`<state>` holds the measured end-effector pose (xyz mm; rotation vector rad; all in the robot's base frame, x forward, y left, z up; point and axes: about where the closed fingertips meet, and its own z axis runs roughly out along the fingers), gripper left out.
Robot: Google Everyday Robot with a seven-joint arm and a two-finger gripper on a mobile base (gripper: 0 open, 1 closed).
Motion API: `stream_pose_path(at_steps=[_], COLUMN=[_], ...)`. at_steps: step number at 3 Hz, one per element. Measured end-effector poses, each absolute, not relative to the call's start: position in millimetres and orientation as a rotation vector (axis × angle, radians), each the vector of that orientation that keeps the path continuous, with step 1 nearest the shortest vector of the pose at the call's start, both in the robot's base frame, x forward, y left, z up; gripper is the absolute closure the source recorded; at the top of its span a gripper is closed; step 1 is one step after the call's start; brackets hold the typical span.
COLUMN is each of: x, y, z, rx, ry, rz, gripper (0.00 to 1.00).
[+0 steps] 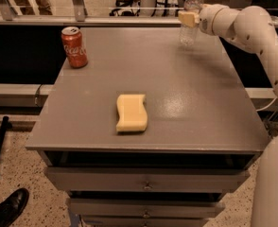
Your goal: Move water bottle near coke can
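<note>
The water bottle (189, 32), clear with a white cap, stands at the far right of the grey table top (177, 98). My gripper (189, 19) is at the bottle's middle, reaching in from the right, with its tan pad across the bottle's front. The bottle's base rests on the table. The coke can (74, 47), red with a silver top, stands upright at the far left of the table, well apart from the bottle.
A yellow sponge (131, 112) lies near the table's middle front. My white arm (257, 27) stretches along the right edge. Drawers (146, 181) sit under the top. A railing (82, 6) runs behind the table. A shoe (9, 209) is on the floor at lower left.
</note>
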<state>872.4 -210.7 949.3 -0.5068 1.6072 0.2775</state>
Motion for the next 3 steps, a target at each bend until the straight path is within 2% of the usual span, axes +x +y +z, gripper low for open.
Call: stream_pose_path(at_steps=[1,2,3], x=[830.1,830.2,829.0], y=[-183.4,-182.0,-151.2], z=[963.0,960.7,960.7], rx=[-0.616,-0.621,-0.646], ry=[1.663,1.666,1.634], rz=[0.371,0.375,0.432], gripper=[1.00,1.00,1.00])
